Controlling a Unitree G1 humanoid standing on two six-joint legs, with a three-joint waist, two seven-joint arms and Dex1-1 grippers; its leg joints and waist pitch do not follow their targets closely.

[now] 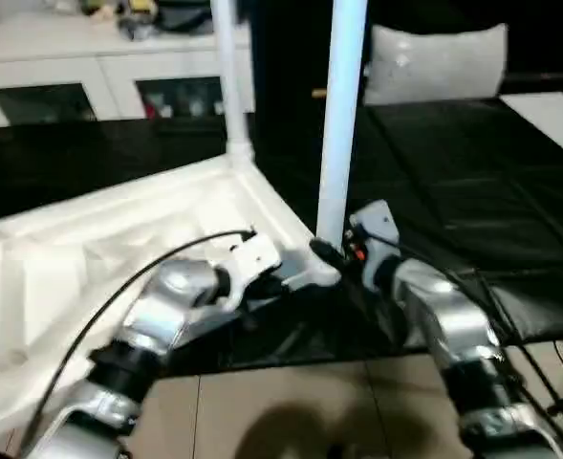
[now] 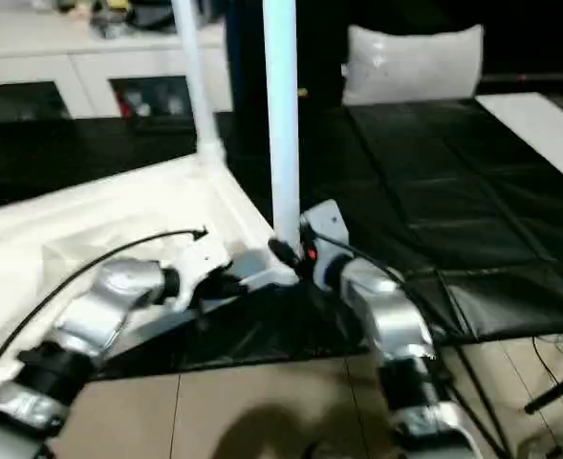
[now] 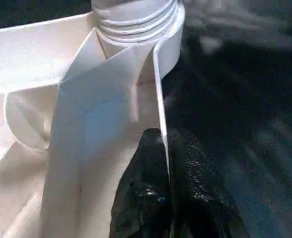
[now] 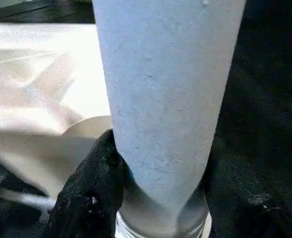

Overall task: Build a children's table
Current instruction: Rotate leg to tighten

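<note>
The white plastic rectangular table top (image 1: 119, 239) lies upside down on a black mat (image 1: 472, 191), its ribbed underside facing up and its rim walls standing. Two long tapered white tube legs rise from it: the near leg (image 1: 338, 124) stands upright in the rounded corner socket (image 3: 136, 25) at the top's corner nearest the robot's right arm, and the far leg (image 1: 228, 76) stands in the next corner along the same side, farther from the robot.

The left gripper (image 3: 165, 163) is pinched closed on the thin rim wall (image 3: 158, 99) of the table top, one black finger on each face of the wall, just beside the socket that carries the near leg.

The right gripper (image 4: 158, 198) is closed around the base of the near leg, its two black fingers (image 4: 91, 193) pressed against opposite sides of the tube just above the socket's ringed collar.

Beyond the far leg stands a white cabinet with glass doors (image 1: 90, 76), and a grey cushion (image 1: 434, 57) sits past the table top on the mat. Tan floor tiles (image 1: 310, 411) lie between the mat's edge and the robot.
</note>
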